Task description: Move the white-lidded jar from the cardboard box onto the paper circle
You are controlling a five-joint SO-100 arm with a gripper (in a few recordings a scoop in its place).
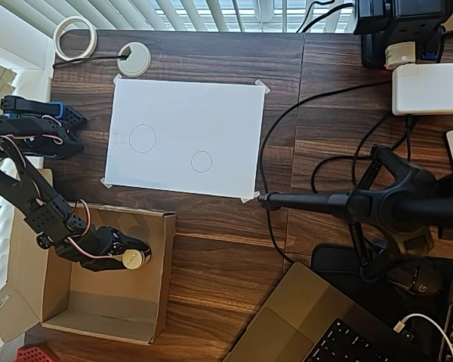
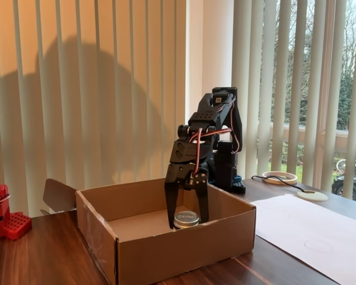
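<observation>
The white-lidded jar [image 1: 134, 259] [image 2: 186, 219] is inside the cardboard box [image 1: 168, 264] [image 2: 184, 252], close to the box's right wall in the overhead view. My black gripper [image 1: 130, 258] [image 2: 187, 215] reaches down into the box, its two fingers pressed against opposite sides of the jar. The box's front wall hides the jar's underside in the fixed view. The paper circle [image 1: 201, 161] [image 2: 318, 244] is drawn on a white taped-down sheet [image 1: 211, 113] [image 2: 296, 228], with nothing on it.
A larger drawn circle [image 1: 142, 138] sits left of the small one. A white tape roll [image 1: 75, 38] and a grommet [image 1: 134, 58] lie beyond the sheet. A black camera stand [image 1: 362, 204], cables, a charger [image 1: 426, 88] and a laptop [image 1: 309, 324] crowd the right side.
</observation>
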